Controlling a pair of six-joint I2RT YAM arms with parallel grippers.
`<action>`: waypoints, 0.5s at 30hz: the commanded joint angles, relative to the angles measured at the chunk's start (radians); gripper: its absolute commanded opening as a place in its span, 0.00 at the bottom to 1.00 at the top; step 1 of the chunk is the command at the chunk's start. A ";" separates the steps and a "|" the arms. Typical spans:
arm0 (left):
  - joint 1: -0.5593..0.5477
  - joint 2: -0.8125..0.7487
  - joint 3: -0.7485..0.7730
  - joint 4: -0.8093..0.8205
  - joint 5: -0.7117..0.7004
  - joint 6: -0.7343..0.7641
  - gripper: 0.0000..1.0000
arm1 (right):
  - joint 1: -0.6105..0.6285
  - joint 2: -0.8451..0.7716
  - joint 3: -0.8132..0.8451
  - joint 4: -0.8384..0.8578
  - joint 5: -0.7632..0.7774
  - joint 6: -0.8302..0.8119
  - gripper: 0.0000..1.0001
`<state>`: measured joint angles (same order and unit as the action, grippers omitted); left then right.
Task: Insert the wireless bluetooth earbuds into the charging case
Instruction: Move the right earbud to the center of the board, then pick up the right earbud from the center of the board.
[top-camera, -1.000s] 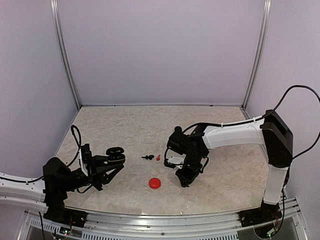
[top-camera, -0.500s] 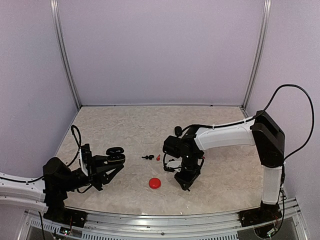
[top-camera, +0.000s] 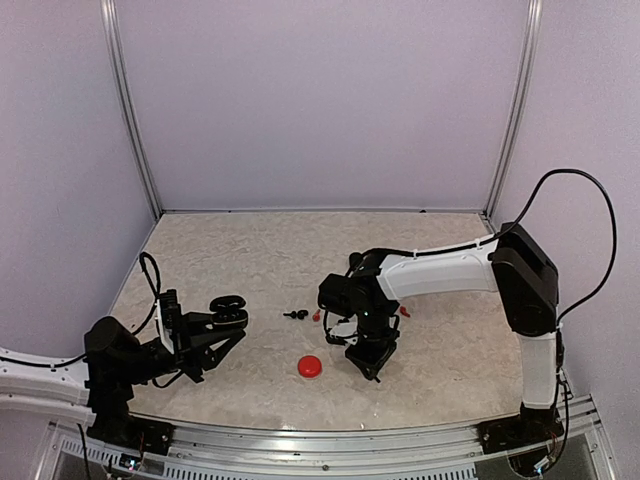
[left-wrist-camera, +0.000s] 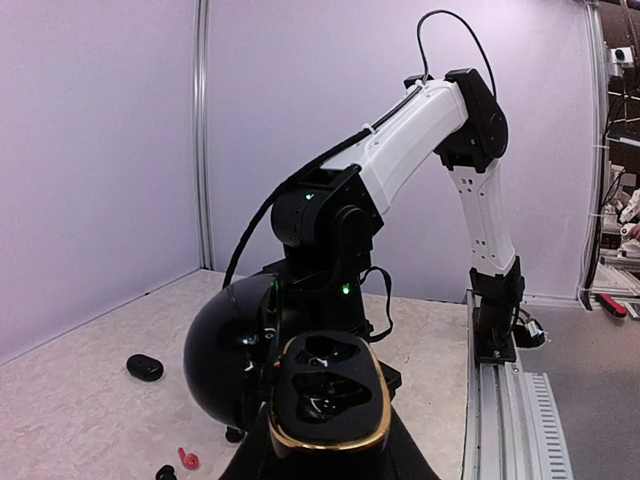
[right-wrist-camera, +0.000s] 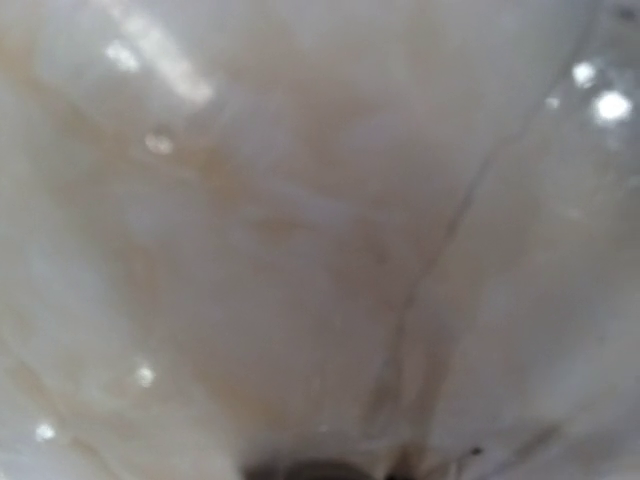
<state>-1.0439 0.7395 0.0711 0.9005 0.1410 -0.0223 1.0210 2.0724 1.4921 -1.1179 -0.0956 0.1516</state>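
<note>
Over the last second the right arm tilts leftward with its fingertips almost in place, so its wrist now sits just beside the loose earbuds. The right gripper (top-camera: 371, 366) points down at the marble top, near a red pebble-shaped case (top-camera: 310, 366).
Meaning for the task: this looks like the start of a pick-up. No earbud is seated yet, so the insertion is all still to do.
Right gripper state: its own wrist view shows only blurred tabletop, and the top view does not resolve the jaws. I cannot tell how wide they stand or whether they hold anything.
Left gripper state: the left gripper (top-camera: 212, 325) is clamped narrowly on the open charging case (left-wrist-camera: 325, 395), lid tipped back, gold rim up. Both wells look empty.
Earbuds: a black earbud (top-camera: 292, 315) and a red earbud (top-camera: 316, 316) lie side by side on the table between the two arms.
Earbuds relative to the right gripper: just left of its wrist, farther from the bases than its fingertips, not touching.
Case relative to earbuds: well apart, off to their left.
</note>
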 joint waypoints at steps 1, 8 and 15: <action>0.005 -0.010 -0.010 0.016 -0.008 0.002 0.05 | 0.014 0.031 0.024 -0.041 0.020 0.009 0.28; 0.007 -0.018 -0.013 0.013 -0.014 -0.002 0.05 | 0.018 0.019 0.046 -0.037 0.012 0.012 0.21; 0.007 -0.011 -0.008 0.011 -0.034 -0.004 0.05 | 0.020 -0.059 0.038 0.039 0.019 0.026 0.17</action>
<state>-1.0435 0.7315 0.0669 0.8989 0.1280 -0.0227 1.0275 2.0815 1.5139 -1.1267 -0.0856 0.1608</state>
